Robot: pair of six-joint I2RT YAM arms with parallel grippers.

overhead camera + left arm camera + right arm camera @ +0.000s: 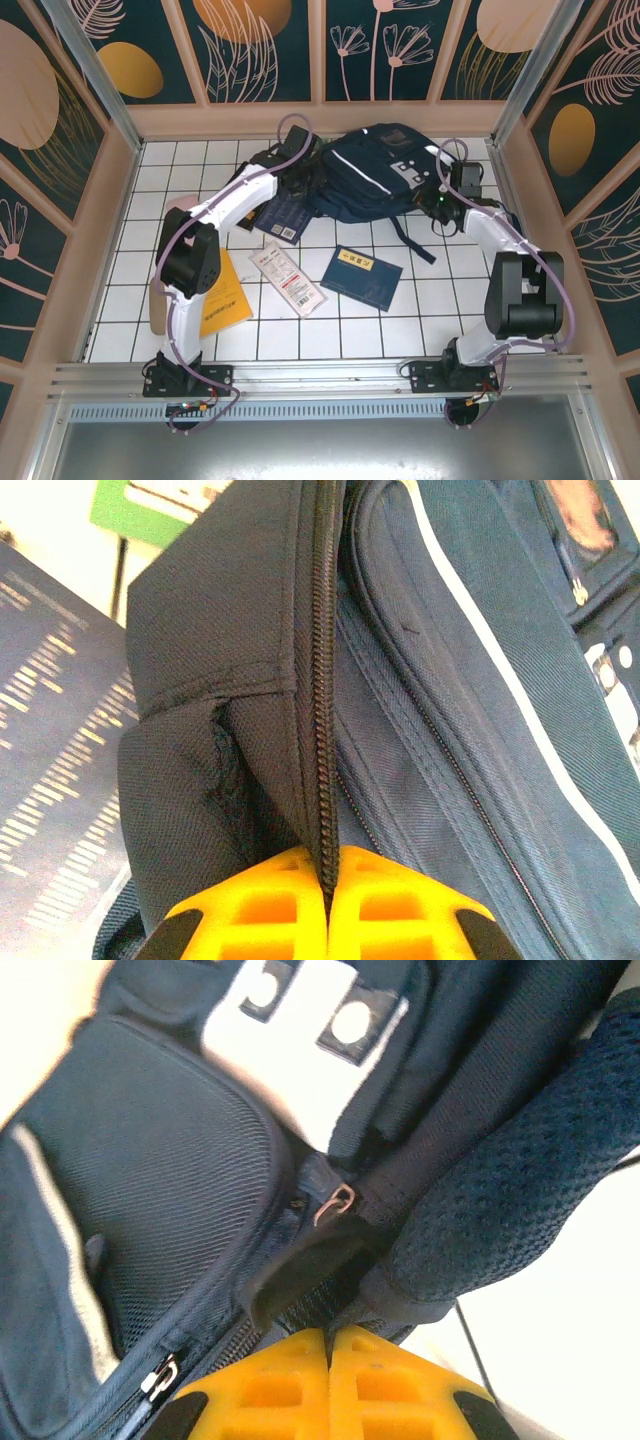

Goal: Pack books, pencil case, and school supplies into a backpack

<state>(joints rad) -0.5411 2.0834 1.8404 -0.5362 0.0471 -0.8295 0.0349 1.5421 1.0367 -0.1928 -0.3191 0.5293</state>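
Backpack (375,165) lies at the far middle of the tiled table (440,300), front patches up, straps trailing toward the near right.

Left gripper (328,880): I read it as closed. The yellow fingers (250,905) meet on the backpack's zipper (322,680) edge at the bag's left side, and the zipper band runs straight in between them, so it is pinching that fabric edge.

Right gripper (328,1355): closed, fingers pressed together at the bag's right side, next to a padded strap (520,1190) and a small metal clip (335,1203). Dark fabric sits at the tips; I cannot tell whether any is pinched.

Outside the bag:
- navy book (360,277), near of the backpack, centre.
- second navy book (283,217), just beside the bag's left edge, below the left arm.
- school supplies packet (287,279), left of the first navy book.
- yellow-orange book (225,305), near left, partly under the left arm.
- green book (140,510), a corner visible past the bag in the left wrist view.
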